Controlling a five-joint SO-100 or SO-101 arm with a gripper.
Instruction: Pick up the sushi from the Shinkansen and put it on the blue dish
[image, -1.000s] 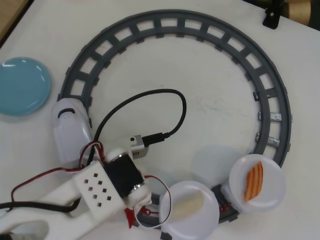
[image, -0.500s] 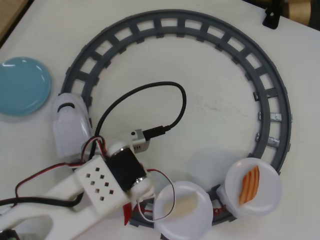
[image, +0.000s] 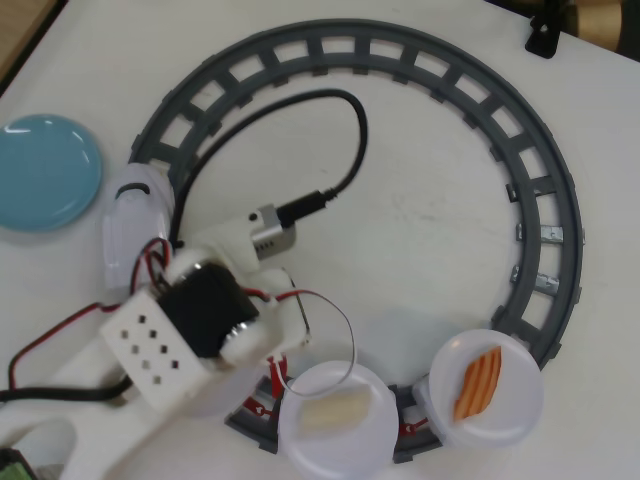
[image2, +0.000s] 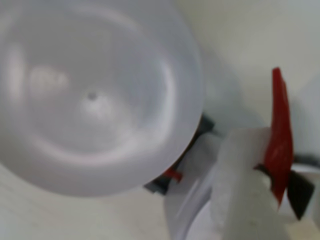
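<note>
Both plates (image: 335, 430) have rolled leftward; hand (image2: 260, 175) grip unclear. Sushi (image: 477, 383) looks light, best pinched sideways.

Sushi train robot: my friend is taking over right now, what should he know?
Gripper: hidden under the arm in the overhead view; the wrist view shows a red finger beside an empty white plate, open or shut unclear.
The Shinkansen is on the grey track at left, partly under the arm.
White sushi and orange striped sushi sit on their plates.
The blue dish is empty.
Nothing delivered; picking and placing remain.
</note>
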